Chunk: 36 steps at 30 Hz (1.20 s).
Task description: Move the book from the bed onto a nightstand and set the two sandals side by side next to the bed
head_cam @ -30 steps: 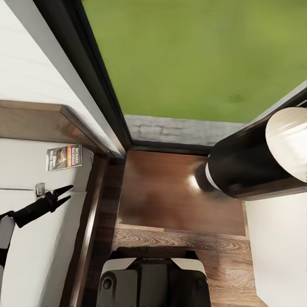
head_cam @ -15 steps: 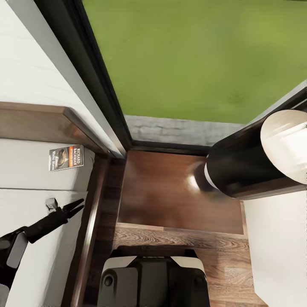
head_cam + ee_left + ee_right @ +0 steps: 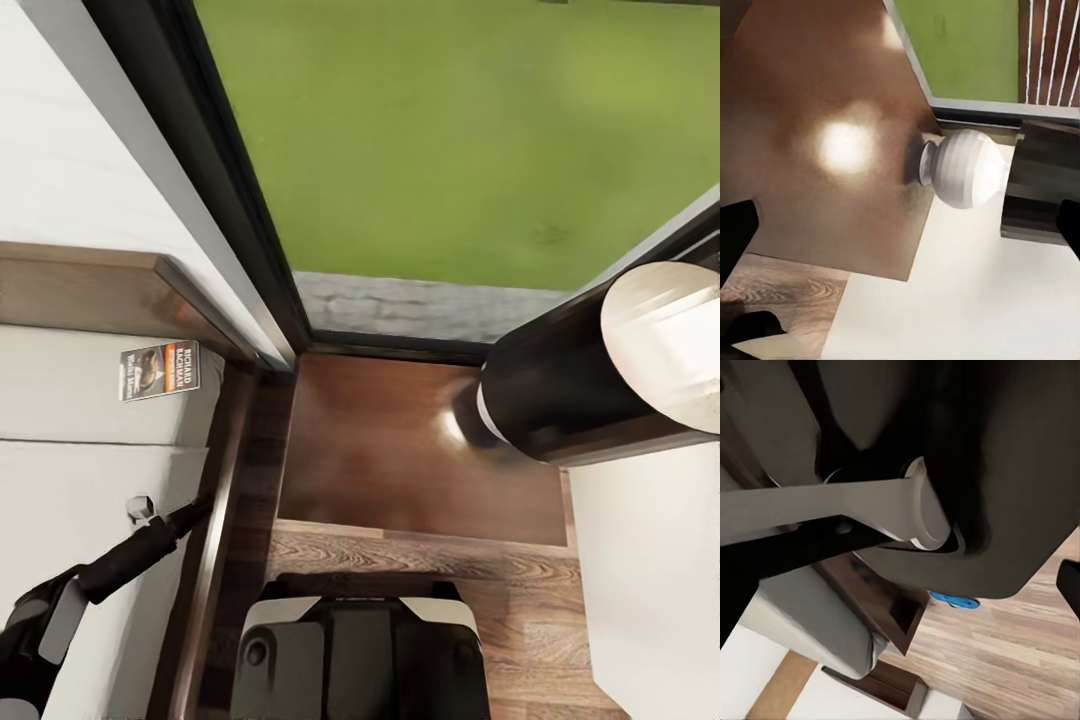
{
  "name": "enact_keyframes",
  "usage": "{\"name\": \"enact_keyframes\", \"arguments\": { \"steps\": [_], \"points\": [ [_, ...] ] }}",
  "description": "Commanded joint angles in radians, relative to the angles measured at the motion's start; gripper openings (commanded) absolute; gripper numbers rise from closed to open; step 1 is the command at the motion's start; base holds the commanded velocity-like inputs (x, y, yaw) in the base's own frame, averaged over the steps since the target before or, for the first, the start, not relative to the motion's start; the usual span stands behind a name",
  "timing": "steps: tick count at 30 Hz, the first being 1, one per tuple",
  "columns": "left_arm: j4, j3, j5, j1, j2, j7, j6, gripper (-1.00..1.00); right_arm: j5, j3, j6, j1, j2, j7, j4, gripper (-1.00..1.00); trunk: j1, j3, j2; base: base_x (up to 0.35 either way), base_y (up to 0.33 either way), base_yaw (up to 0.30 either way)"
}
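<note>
Well apart, book point(image 3: 158, 370) lies beyond left jaws, on mattress point(image 3: 70, 480)

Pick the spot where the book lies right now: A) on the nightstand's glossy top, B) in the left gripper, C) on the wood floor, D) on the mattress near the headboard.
D: the book lies flat on the off-white mattress just below the headboard.

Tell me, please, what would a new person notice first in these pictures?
Probably the bright green grass behind the dark-framed window, at the top of the head view. Next, the glossy brown nightstand below it, with a black lamp at its right. The small book lies on the off-white bed at the left, apart from the left gripper.
</note>
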<state>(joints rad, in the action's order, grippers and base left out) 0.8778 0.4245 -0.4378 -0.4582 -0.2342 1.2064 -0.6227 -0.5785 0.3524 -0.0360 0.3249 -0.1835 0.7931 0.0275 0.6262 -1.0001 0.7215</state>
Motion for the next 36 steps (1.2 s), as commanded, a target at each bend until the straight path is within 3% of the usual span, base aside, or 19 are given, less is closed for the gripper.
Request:
{"name": "enact_keyframes", "arguments": {
  "steps": [1, 8, 15, 18, 21, 23, 26, 36],
  "points": [
    [-0.01, -0.001, 0.007, 0.001, 0.002, 0.002, 0.011, 1.0, -0.006, 0.011, -0.004, 0.0, 0.0, 0.003, -0.001, 1.0, -0.004, 0.003, -0.007, 0.0, 0.0, 0.0],
    [-0.017, -0.003, 0.014, 0.002, 0.02, 0.007, 0.023, 1.0, -0.007, 0.014, -0.004, 0.0, -0.002, 0.004, -0.001, 1.0, -0.03, 0.025, -0.056, 0.0, 0.0, 0.0],
    [-0.073, -0.003, 0.032, 0.031, 0.022, 0.059, 0.028, 1.0, -0.007, 0.009, -0.004, 0.0, -0.002, 0.005, -0.001, 1.0, -0.057, 0.047, -0.105, 0.0, 0.0, 0.0],
    [-0.167, -0.002, 0.096, 0.037, 0.021, 0.081, 0.104, 1.0, -0.006, 0.01, -0.004, 0.0, -0.002, 0.003, -0.001, 1.0, -0.069, 0.056, -0.126, 0.0, 0.0, 0.0],
    [-0.202, -0.008, 0.115, 0.037, 0.024, 0.126, 0.162, 1.0, -0.006, 0.012, -0.004, 0.0, -0.001, 0.003, -0.001, 1.0, -0.08, 0.065, -0.147, 0.0, 0.0, 0.0],
    [-0.214, -0.028, 0.126, 0.038, 0.035, 0.159, 0.187, 1.0, -0.006, 0.011, -0.004, 0.0, -0.001, 0.002, -0.002, 1.0, -0.088, 0.072, -0.161, 0.0, 0.0, 0.0],
    [-0.258, -0.105, 0.148, 0.038, 0.06, 0.192, 0.222, 1.0, -0.006, 0.009, -0.004, 0.0, -0.002, 0.002, -0.003, 1.0, -0.099, 0.081, -0.182, 0.0, 0.0, 0.0],
    [-0.482, -0.118, 0.154, 0.038, 0.058, 0.196, 0.424, 1.0, -0.006, 0.007, -0.004, 0.0, -0.002, 0.001, -0.003, 1.0, -0.138, 0.112, -0.252, 0.0, 0.0, 0.0]
  ]
}}
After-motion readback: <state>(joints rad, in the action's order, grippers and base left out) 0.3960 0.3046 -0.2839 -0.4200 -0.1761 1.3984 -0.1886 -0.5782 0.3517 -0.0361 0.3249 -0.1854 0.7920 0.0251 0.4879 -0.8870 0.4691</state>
